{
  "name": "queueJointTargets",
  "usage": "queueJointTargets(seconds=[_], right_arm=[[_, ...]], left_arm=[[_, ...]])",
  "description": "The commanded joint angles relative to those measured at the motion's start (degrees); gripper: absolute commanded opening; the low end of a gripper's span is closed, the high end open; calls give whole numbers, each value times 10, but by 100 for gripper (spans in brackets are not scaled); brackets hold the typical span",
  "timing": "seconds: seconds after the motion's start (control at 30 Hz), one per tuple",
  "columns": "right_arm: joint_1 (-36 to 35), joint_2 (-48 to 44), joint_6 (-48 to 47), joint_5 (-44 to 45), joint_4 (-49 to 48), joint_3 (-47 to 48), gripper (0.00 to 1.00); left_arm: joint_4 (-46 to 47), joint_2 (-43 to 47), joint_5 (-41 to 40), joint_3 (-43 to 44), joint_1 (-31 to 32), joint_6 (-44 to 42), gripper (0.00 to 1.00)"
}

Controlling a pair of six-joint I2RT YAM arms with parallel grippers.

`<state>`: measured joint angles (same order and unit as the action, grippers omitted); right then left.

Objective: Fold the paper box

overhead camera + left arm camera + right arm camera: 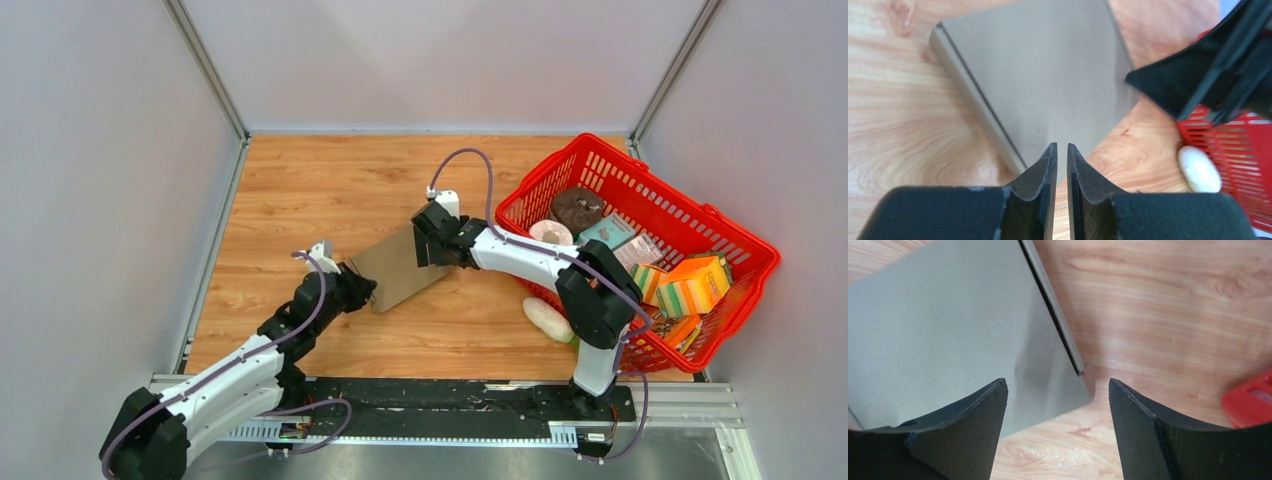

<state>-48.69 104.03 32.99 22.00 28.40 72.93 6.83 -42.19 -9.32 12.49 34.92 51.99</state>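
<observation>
Slipping is to be feared: the box is laid flat on the tabletop between the nearly closed, empty left tool and the wide-spread right tool. It is held by neither, so it may be pushed aside.

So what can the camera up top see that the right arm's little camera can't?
Only the top camera shows the left arm and right arm, the whole red plastic basket full of small items, and a white oval lump on the wooden table beside it.

Only the right wrist camera shows, up close, the dark seam along the flat brown cardboard box's edge. It also shows the right arm's jaws wide apart over one corner.

Both show the box on the table, and some of the basket.
</observation>
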Motion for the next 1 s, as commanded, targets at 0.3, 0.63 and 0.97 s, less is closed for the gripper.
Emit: queueJointTargets(seconds=[0.3, 0.63, 0.97], right_arm=[[88, 167, -202, -273, 8, 257, 71], [107, 192, -197, -324, -26, 238, 63], [151, 186, -143, -363, -65, 192, 41]], left_arm=[[-135, 101, 90, 14, -84, -12, 57], [-77, 11, 197, 27, -176, 35, 58], [26, -7, 138, -36, -183, 104, 58]])
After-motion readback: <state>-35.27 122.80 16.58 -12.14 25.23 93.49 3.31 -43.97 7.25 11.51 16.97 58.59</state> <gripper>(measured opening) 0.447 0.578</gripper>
